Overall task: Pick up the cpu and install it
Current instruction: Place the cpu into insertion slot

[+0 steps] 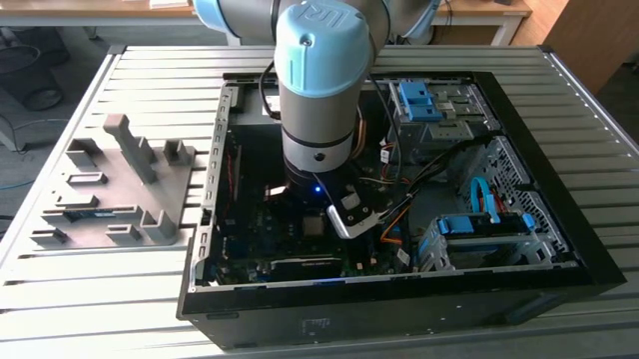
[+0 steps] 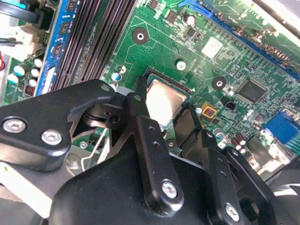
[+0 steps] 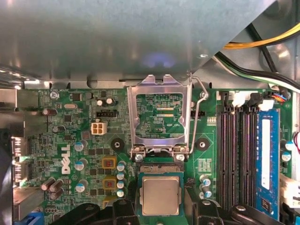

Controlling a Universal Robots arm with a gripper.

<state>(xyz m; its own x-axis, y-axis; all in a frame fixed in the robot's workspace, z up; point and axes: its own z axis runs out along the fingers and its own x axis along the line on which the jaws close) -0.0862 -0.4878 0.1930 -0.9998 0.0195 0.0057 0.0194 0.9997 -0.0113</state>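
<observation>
First wrist view: cpu (image 3: pixel 161 194) sits in socket (image 3: pixel 159 168), pincer (image 3: pixel 161 206) around it.

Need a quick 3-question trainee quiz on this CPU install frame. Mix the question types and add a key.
1. True or false: the hinged silver metal load plate is closed down over the square silver CPU.
2. In the exterior view, where does the grey plastic fixture tray sit relative to the open black computer case? A) on the exterior view's left B) on the exterior view's right C) inside the case
3. Short answer: in the first wrist view, which part is the black end effector nearest to?

Key: 1 false, the plate stands flipped open; 2 A; 3 the CPU.
</observation>
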